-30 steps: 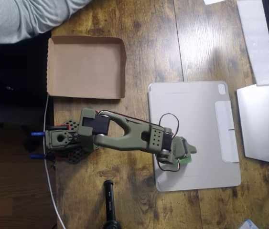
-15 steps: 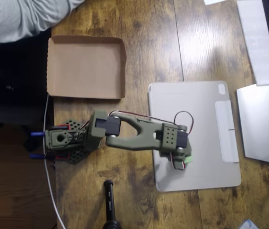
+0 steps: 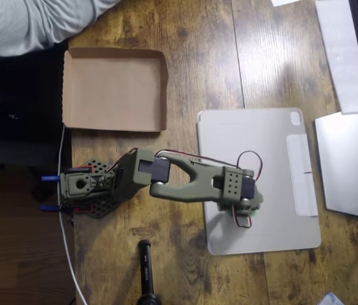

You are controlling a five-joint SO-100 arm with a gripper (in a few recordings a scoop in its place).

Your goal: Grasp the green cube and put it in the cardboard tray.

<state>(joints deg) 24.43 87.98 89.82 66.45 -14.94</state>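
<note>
Overhead view: an olive-green arm (image 3: 185, 181) is reaching from its base at the left edge of the wooden bench (image 3: 198, 57) out toward the right, its wrist hanging over the lower left part of a grey tablet cover (image 3: 261, 178). The gripper (image 3: 245, 218) is pointing downward beneath the wrist, so the fingers are lying mostly hidden under the arm's own body; whether they are spread or closed cannot be told from above. A sliver of the green cube (image 3: 248, 219) is peeking out at the lower edge of the wrist, over the grey cover, right at the gripper, but whether the fingers are gripping it cannot be made out. A red and black wire is looping up from the wrist over the cover. The cardboard tray (image 3: 115, 89) is lying flat on the bench near the upper left, well apart from the cube, with its plain floor facing up. A grey sleeve (image 3: 32, 22) of a person is showing at the top left corner, just beyond the tray. A black cylindrical object (image 3: 145, 270) is lying on the bench below the arm, near the bottom edge. A pale flat device (image 3: 347, 165) is sitting at the right edge, beside the tablet cover.
</note>
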